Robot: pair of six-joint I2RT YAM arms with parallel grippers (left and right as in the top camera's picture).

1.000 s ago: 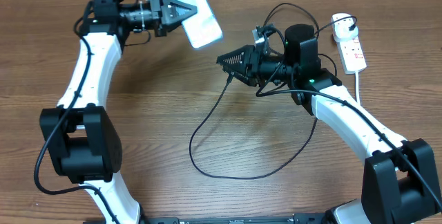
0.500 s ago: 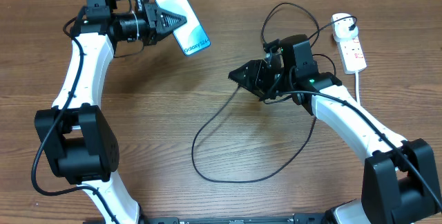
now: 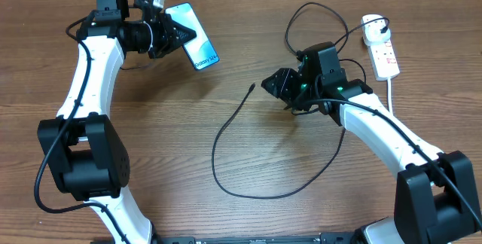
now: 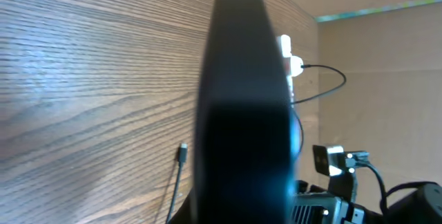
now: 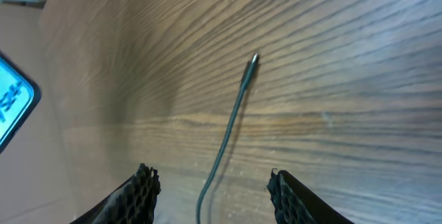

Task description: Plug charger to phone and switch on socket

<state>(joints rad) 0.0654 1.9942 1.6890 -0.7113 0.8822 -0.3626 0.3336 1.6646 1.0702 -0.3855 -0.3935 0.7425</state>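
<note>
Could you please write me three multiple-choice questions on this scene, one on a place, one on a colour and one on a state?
1. Where is the charger's plug tip?
A in the phone
B on the table
C in the socket

2. What colour is the socket?
A white
B black
C blue

3. How is the right gripper?
A shut on the charger
B open, empty
C shut, empty

Answers:
1 B, the tip lies on bare wood.
2 A, the strip is white.
3 B, its jaws stand apart, gripping nothing.

phone (image 3: 197,46) screen light teal, dark edges; charger (image 5: 233,112) black; socket (image 3: 385,56) white, red marks; table (image 3: 151,146) brown woodgrain
</note>
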